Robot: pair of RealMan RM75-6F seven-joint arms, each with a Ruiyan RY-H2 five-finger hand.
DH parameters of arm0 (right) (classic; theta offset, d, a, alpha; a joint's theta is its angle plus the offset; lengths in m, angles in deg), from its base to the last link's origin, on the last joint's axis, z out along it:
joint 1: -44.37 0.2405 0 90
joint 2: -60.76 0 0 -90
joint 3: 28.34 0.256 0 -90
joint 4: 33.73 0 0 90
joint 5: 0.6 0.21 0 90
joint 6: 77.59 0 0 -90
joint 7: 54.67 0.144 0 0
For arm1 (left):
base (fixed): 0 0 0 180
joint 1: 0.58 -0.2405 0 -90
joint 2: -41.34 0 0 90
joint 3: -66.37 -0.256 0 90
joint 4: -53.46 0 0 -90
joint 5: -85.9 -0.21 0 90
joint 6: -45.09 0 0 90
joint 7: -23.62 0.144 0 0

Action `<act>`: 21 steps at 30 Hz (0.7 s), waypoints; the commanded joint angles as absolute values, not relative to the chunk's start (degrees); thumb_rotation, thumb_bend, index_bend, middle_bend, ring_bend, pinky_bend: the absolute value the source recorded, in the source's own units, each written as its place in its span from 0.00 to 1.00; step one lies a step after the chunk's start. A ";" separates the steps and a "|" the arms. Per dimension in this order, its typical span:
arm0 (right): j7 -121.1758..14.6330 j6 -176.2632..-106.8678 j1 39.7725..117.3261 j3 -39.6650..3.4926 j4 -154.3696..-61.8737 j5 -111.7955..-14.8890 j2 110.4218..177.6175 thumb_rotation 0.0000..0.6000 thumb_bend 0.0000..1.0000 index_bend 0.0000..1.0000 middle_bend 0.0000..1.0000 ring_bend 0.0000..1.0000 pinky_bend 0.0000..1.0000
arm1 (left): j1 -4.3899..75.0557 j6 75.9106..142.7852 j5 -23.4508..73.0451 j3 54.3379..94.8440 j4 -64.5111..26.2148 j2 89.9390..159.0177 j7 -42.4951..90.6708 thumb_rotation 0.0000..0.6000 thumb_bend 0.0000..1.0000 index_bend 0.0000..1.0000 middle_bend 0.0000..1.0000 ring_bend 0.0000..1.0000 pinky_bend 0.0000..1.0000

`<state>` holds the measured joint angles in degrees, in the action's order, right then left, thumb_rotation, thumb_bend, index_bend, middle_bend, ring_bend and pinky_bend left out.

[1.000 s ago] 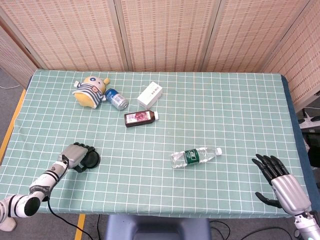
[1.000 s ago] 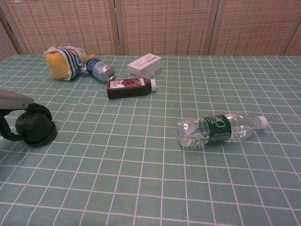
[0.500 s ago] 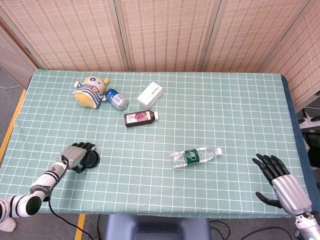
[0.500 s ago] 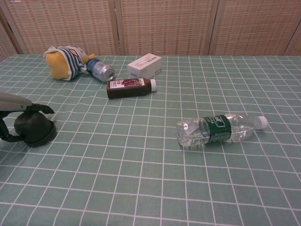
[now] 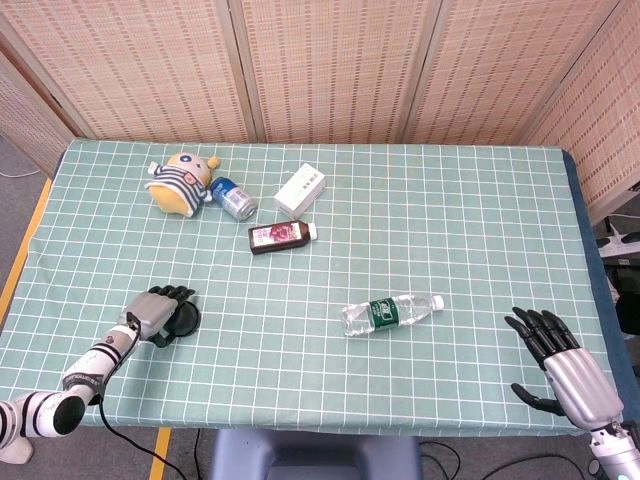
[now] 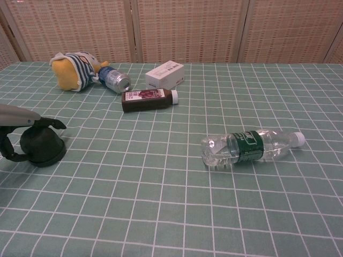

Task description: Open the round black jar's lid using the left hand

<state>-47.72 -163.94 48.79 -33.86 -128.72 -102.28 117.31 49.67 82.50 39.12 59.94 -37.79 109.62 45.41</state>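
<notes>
Your left robot hand (image 5: 155, 311) sits over the black jar (image 5: 183, 319) at the near-left part of the tabletop (image 5: 450, 220), fingers draped on the jar's top and a thumb hooked round its near side in the chest view. It looks to be gripping the lid, though from either camera you can't quite tell how firmly the fingers press. The jar stands upright on the checked cloth (lid on).

Your right robot hand (image 5: 560, 365) is at the near-right edge of the tabletop, fingers spread and holding nothing, well apart from everything else.

A water bottle (image 5: 390, 313) lies on its side near the middle. Further back lie a dark bottle (image 5: 282, 236), a white box (image 5: 300, 190), a can (image 5: 233, 198) and a plush toy (image 5: 181, 183), the can just beside the toy.
</notes>
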 commanded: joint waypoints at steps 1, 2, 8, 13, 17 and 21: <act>-47.61 -163.99 48.78 -33.85 -128.69 -102.27 117.30 1.00 0.14 0.00 0.00 0.00 0.00 | 49.10 83.32 37.72 60.27 -37.88 109.68 44.67 1.00 0.41 0.00 0.00 0.00 0.10; -47.57 -163.95 48.79 -33.86 -128.69 -102.28 117.29 1.00 0.14 0.00 0.00 0.00 0.00 | 48.97 83.43 37.37 60.30 -37.92 109.63 44.49 1.00 0.41 0.00 0.00 0.00 0.10; -47.65 -163.74 48.85 -33.94 -128.75 -102.32 117.21 1.00 0.14 0.00 0.00 0.00 0.00 | 49.25 82.25 37.73 60.01 -37.75 109.38 44.29 1.00 0.41 0.00 0.00 0.00 0.10; -47.56 -164.08 48.75 -33.91 -128.72 -102.44 117.18 1.00 0.14 0.00 0.00 0.00 0.00 | 49.71 81.25 38.95 59.54 -37.40 109.63 44.54 1.00 0.41 0.00 0.00 0.00 0.10; -47.53 -164.15 48.71 -33.94 -128.68 -102.52 117.19 1.00 0.14 0.00 0.00 0.00 0.00 | 50.19 81.14 40.20 59.31 -37.09 109.94 45.04 1.00 0.37 0.00 0.00 0.00 0.09; -47.30 -164.33 48.70 -33.82 -128.57 -102.44 117.19 1.00 0.14 0.00 0.00 0.00 0.00 | 49.95 82.96 40.53 60.05 -37.48 110.07 44.57 1.00 0.33 0.00 0.00 0.00 0.09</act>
<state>-47.31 -164.32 48.70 -33.83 -128.57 -102.44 117.18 50.04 82.38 40.60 59.78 -37.28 110.02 44.74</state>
